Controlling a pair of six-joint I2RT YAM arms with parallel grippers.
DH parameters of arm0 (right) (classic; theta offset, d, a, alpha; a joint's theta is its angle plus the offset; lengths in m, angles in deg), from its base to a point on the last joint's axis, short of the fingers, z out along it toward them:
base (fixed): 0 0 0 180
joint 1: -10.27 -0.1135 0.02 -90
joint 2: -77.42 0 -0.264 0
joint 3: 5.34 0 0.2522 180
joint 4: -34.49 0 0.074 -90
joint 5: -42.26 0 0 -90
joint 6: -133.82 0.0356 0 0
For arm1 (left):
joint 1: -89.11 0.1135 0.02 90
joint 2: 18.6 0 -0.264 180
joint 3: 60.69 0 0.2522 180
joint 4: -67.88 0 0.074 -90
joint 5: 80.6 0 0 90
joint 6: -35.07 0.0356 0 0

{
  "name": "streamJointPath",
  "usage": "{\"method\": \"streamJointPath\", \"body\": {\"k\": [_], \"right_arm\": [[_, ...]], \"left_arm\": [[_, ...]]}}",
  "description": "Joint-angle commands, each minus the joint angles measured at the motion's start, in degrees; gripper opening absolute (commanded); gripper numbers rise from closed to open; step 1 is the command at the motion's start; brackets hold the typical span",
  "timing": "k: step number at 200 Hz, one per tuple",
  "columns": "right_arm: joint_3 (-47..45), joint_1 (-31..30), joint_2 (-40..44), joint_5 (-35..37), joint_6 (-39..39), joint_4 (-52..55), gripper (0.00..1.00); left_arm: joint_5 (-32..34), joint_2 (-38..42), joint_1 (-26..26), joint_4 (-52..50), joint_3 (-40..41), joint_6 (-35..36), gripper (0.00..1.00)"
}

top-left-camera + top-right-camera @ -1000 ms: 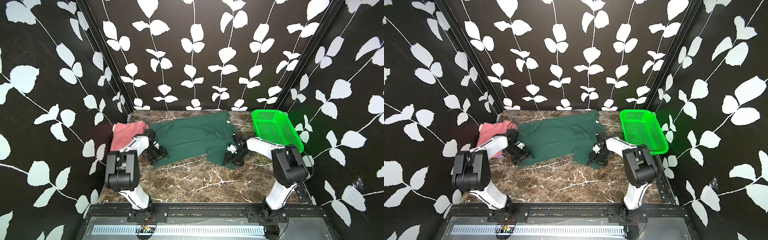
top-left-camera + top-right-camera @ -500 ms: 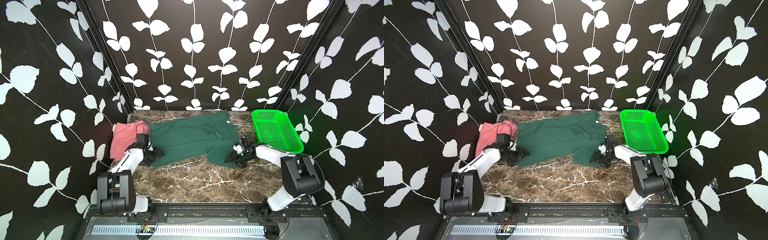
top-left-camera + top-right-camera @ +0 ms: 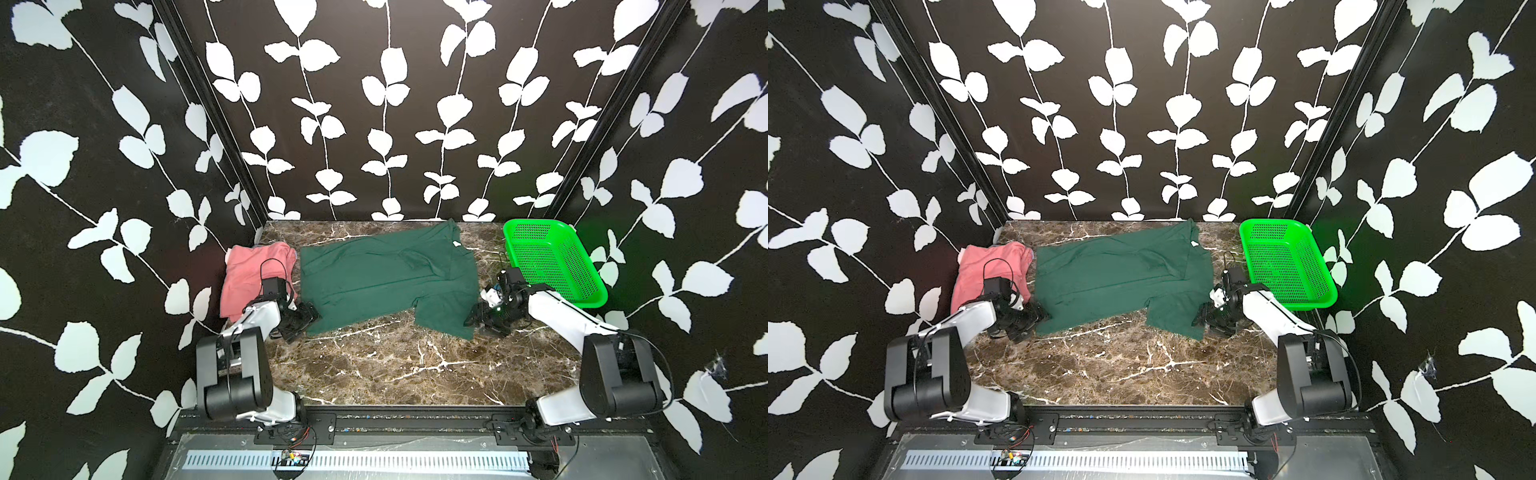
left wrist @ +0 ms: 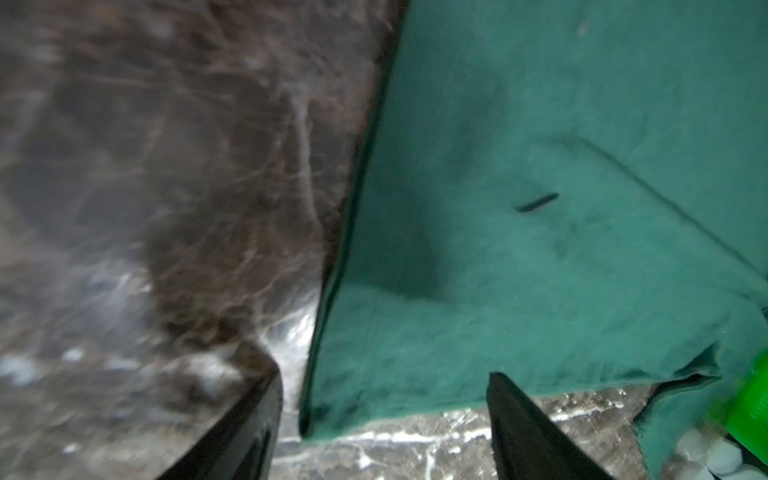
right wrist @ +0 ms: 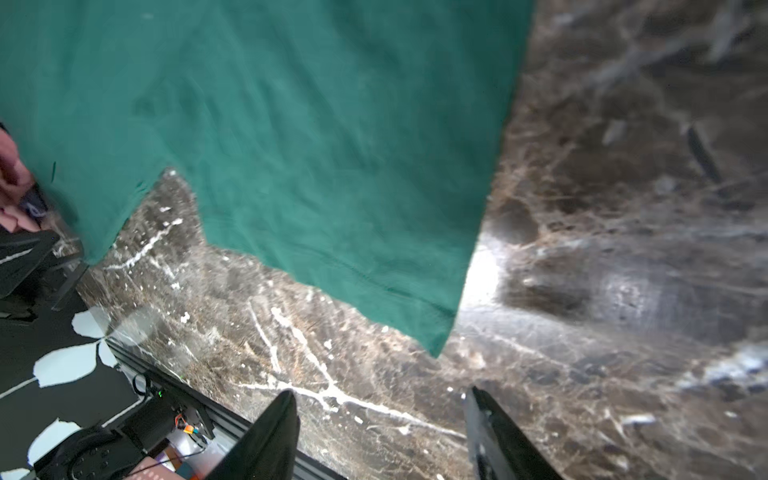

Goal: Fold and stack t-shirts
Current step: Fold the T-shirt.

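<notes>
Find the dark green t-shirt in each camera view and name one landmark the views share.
Top view: dark green t-shirt spread mid-table, between the pink t-shirt and the basket.
Top view: the shirt in the same spot.
Left wrist: close up, one corner seen between the open jaws.
Right wrist: close up, a corner pointing at the jaws, marble between.
Shared landmark: the brown marble table beneath it.
</notes>
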Motion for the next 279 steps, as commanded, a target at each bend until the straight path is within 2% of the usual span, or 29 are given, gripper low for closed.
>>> {"method": "streamJointPath", "body": {"k": [1,32,69,105,128,140,150,159,164,168,170,216,279], "right_arm": [[-2.8,0.3,-2.3,-0.7,-0.3,-2.3,0.64],[-4.6,0.4,-4.7,-0.4,-0.6,-3.8,0.63],[-7.5,0.4,-5.5,-0.8,0.6,-7.5,0.60],[-6.5,0.4,-9.2,-2.0,0.6,-10.5,0.57],[-4.5,0.4,-11.0,-1.4,0.2,-10.9,0.48],[-3.2,0.4,-11.8,-1.8,0.0,-10.6,0.32],[-2.4,0.4,-12.1,-1.8,-0.2,-10.1,0.18],[-1.8,0.4,-12.0,-1.6,-0.6,-9.3,0.06],[-1.4,0.4,-11.9,-1.4,-0.9,-8.8,0.00],[-1.2,0.4,-11.8,-1.3,-1.0,-8.3,0.00],[-1.1,0.4,-11.8,-1.2,-1.2,-8.0,0.00],[2.0,0.4,-9.6,0.2,-3.6,0.0,0.00],[8.1,0.4,1.5,1.2,-5.8,16.6,0.00]], "left_arm": [[-2.8,-3.8,0.2,3.0,0.6,-0.6,0.79],[-2.4,-3.8,0.1,1.4,0.3,-0.8,0.77],[-2.3,-2.9,0.1,-0.4,0.2,-0.1,0.69],[-3.3,-3.5,0.2,0.4,-0.1,-0.7,0.63],[-3.5,-3.9,0.2,0.3,-0.9,-0.7,0.62],[-3.7,-4.1,0.2,0.2,-1.1,-0.4,0.59],[-3.8,-4.0,0.1,0.3,-1.2,-0.5,0.47],[-3.8,-4.0,0.1,0.2,-1.3,-0.5,0.26],[-3.8,-3.9,0.1,0.1,-1.2,-0.5,0.11],[-3.8,-3.8,0.1,-0.1,-1.2,-0.5,0.01],[-3.8,-3.8,0.1,-0.1,-1.1,-0.6,0.00],[-2.3,-1.5,0.1,-5.5,-2.2,0.5,0.00],[-6.3,3.0,0.2,-23.7,-13.7,1.5,0.00]]}}
